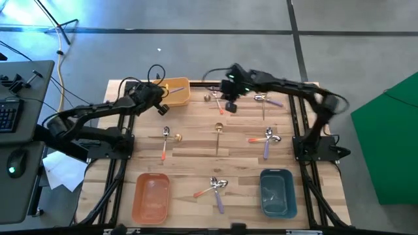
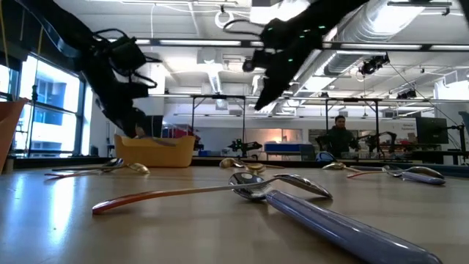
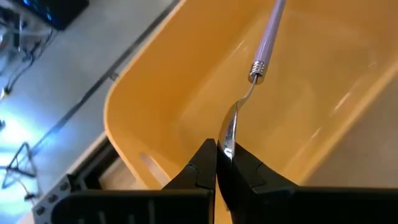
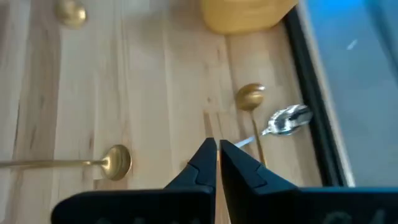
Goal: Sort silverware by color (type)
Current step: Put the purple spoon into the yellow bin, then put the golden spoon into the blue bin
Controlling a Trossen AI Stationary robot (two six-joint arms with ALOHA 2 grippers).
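Left gripper [image 3: 216, 163] hangs over the yellow bin [image 3: 186, 93] at the far left of the bench [image 1: 196, 160]. Its jaws are closed tight on the bowl of a lavender-handled spoon [image 3: 264, 43], handle pointing out over the bin's inside.

I read this as the drop step: the spoon is above the bin, not yet let go.

Loose spoons, left to right in the high view:
- an orange-handled spoon [image 1: 164, 145] beside a small gold one [image 1: 177, 138], left of centre
- a long gold spoon [image 1: 218, 136] mid-bench
- a crossed orange and lavender pair [image 1: 216, 188] at the near edge, between the orange bin [image 1: 151, 197] and the blue bin [image 1: 277, 191]
- another crossed pair [image 1: 268, 138] at right, and one lavender spoon [image 1: 269, 100] far right

Right gripper [image 4: 217, 158] hovers above the bench near the far edge, jaws shut on nothing. A gold spoon [image 4: 250, 99] and a silver-bowled spoon [image 4: 287, 119] lie just beyond it.

Handling judgement: these spoons look light, stiff and slick, and they lie flat. I'd pinch across the neck or handle, not the rounded bowl, which could twist out. I'd pick the upper spoon of each crossed pair first.
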